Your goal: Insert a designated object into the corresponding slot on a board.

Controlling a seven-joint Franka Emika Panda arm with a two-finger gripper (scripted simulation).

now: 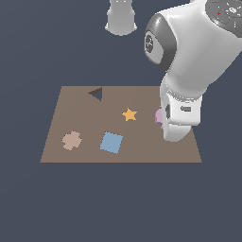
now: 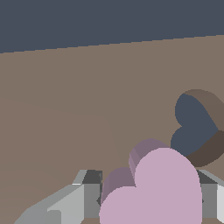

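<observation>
Pink heart [image 2: 157, 192] between end effector [image 2: 148, 199] fingers

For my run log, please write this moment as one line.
pincer: shut on pink heart | heart slot: empty, beside heart | board: star, cross, blue square seated

On the board [image 1: 56, 123], the star [image 1: 129, 114] lies between the triangular hole [image 1: 96, 93] and the heart [image 1: 159, 116], which sits just beside the heart hole [image 2: 192, 127].

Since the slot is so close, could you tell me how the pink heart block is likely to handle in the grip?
The pink heart block looks rigid, so it probably won't flex. Its curved lobes may let it twist between the end effector's fingers. Being small, it's likely light.
</observation>
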